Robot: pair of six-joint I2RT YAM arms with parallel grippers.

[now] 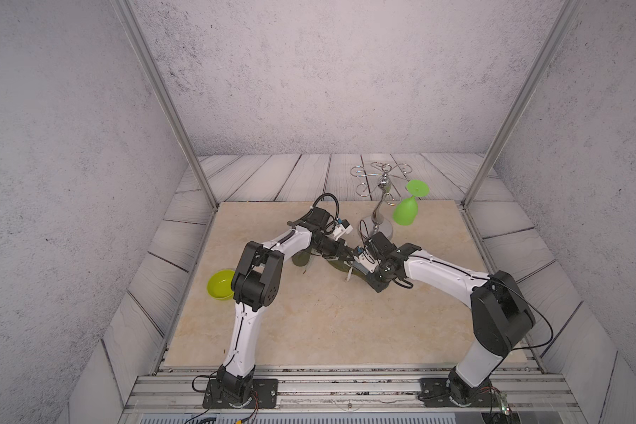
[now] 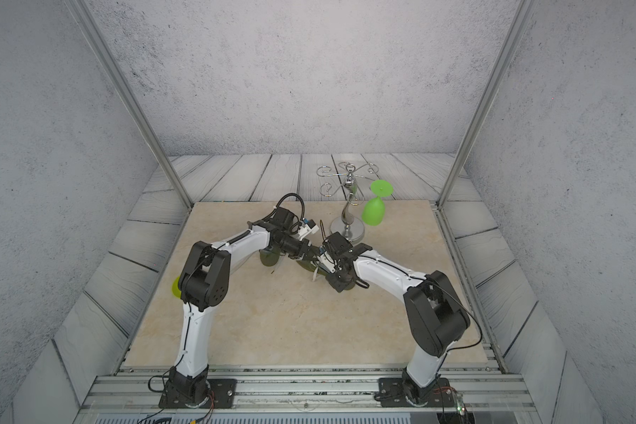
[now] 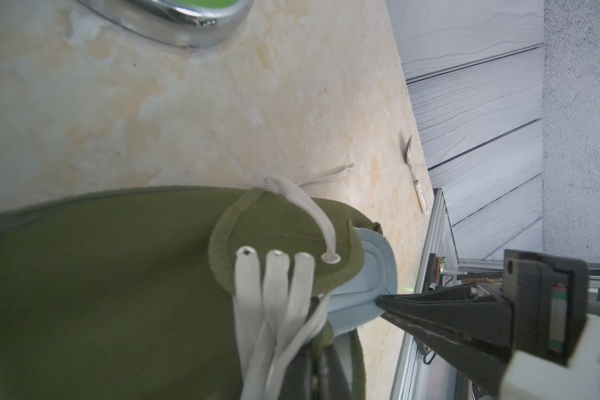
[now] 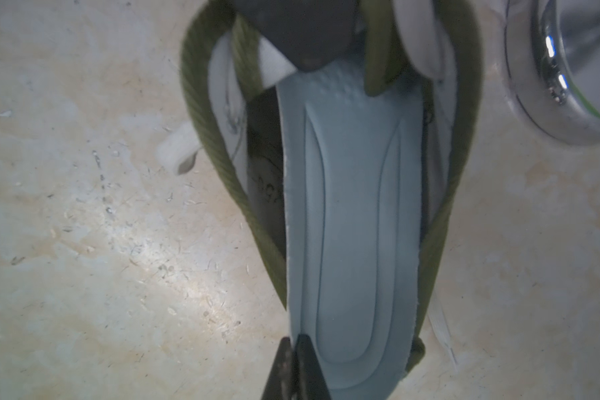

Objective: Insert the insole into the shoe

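Observation:
An olive green shoe with white laces lies in the middle of the table, mostly hidden under both wrists in both top views. A light blue insole lies along the shoe's opening, its front end under the tongue. Its heel end sticks out past the shoe's collar. My right gripper is shut on the edge of the insole's heel end. My left gripper is shut on olive fabric at the lace end of the shoe's opening.
A chrome glass rack stands just behind the shoe, with a green wine glass hanging upside down from it. A green bowl sits at the left. Another olive thing lies under my left forearm. A spoon lies near the table's edge.

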